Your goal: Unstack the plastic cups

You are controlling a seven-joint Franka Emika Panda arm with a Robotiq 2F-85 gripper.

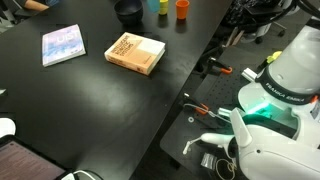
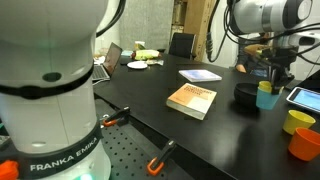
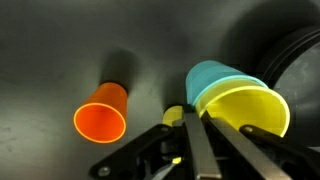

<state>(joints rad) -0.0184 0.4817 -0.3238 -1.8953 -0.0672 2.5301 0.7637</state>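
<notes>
End effector point(image 3: 186, 125), glossy yellow cup point(image 3: 245, 110), orange cup point(image 3: 102, 120)

Black tabletop point(image 1: 90, 110): what it carries
Tan paperback book point(image 1: 135, 53) flat mid-table; thin blue-white booklet point(image 1: 63, 44) well apart; dark round bowl point(image 1: 128, 11), blue plastic cup point(image 2: 266, 96), yellow plastic cup point(image 2: 298, 121), orange plastic cup point(image 2: 305, 143) clustered by one edge.

FRANKA EMIKA, seemingly, on robot arm point(image 2: 50, 95)
</notes>
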